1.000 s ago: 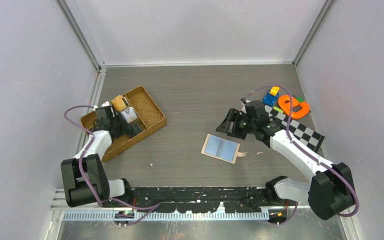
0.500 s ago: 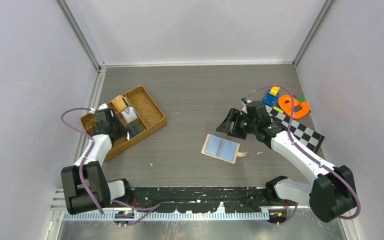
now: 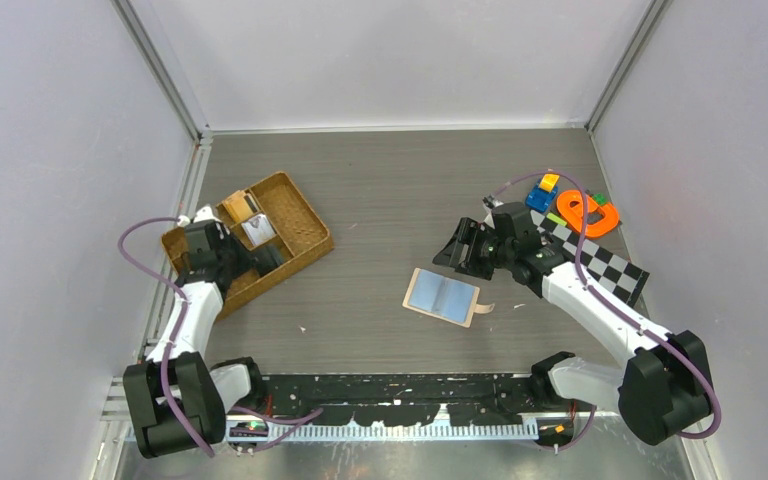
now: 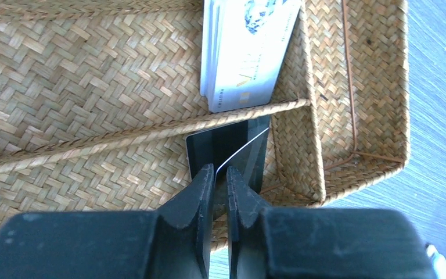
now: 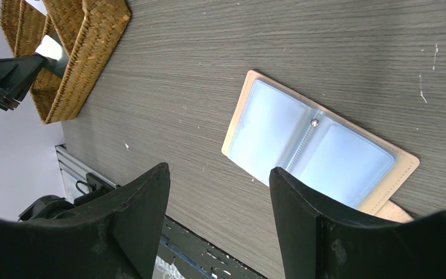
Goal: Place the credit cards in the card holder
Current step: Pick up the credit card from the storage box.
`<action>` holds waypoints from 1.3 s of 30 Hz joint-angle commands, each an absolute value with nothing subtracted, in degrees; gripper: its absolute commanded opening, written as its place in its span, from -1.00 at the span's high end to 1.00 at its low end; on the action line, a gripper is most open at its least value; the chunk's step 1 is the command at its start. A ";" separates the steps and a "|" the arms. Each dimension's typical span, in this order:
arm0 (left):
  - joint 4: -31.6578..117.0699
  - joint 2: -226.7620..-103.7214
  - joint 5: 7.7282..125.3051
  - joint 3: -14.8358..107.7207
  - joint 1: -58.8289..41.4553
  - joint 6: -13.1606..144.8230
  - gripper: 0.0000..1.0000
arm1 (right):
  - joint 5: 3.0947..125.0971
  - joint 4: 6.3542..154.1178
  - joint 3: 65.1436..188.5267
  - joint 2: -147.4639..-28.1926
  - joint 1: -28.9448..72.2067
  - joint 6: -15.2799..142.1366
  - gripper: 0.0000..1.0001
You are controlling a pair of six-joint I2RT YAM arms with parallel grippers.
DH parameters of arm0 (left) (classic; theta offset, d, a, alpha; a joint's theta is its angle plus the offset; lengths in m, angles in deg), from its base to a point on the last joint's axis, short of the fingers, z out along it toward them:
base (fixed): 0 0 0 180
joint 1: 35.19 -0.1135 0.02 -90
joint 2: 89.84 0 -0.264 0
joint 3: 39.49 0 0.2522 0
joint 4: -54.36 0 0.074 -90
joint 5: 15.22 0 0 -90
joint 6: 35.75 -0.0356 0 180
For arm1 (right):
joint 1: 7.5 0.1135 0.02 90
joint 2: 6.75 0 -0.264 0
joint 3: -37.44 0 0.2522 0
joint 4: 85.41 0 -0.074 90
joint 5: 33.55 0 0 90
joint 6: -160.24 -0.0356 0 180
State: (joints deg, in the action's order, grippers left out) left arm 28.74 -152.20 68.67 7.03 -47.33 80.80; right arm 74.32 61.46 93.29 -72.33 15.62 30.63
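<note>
At the left jaws, fingers [image 4: 200, 195] set to a narrow slit, low inside the wicker tray [image 4: 93, 87]. In that slit, a thin bright card edge, slanting from the fingertips up toward the right. Just ahead of the fingertips, a dark credit card [image 4: 226, 148] lying flat in the near compartment, its far end tucked under the woven divider [image 4: 151, 131]. Cannot tell whether the bright edge belongs to that card or to another, nor whether clamped or only flanked. Past the divider, ahead and a little right of the jaws, a small stack of pale credit cards [image 4: 247, 52] with gold lettering, in the next compartment.

At the right jaws, fingers [image 5: 302, 215] spread wide, gripping nothing, held above the grey wood-grain desk [image 5: 209, 70]. Ahead of them, apart from both fingers and more in line with the right-hand one, the card holder [image 5: 313, 151]: open and flat on the desk, clear bluish pockets facing up, peach border all round, a small snap at the centre fold.

Behind the right jaws, by the arm: a checkered board [image 3: 605, 262], an orange toy [image 3: 585, 212], blue and yellow blocks [image 3: 543, 190].
</note>
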 commanded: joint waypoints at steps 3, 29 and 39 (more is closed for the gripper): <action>27.63 -150.83 61.96 7.92 -47.58 79.90 1.00 | 75.09 61.76 93.15 -71.33 15.40 30.28 -0.36; 36.82 -152.62 56.79 10.87 -47.60 74.90 1.00 | 75.28 58.00 95.41 -71.72 15.40 32.40 -0.36; 33.82 -151.18 58.64 14.20 -47.61 74.04 1.00 | 74.24 56.17 97.11 -71.33 15.43 32.84 -0.36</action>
State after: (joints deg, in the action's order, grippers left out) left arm 32.94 -152.60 58.72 11.11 -47.33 74.90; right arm 74.56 56.73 94.03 -72.35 15.62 31.44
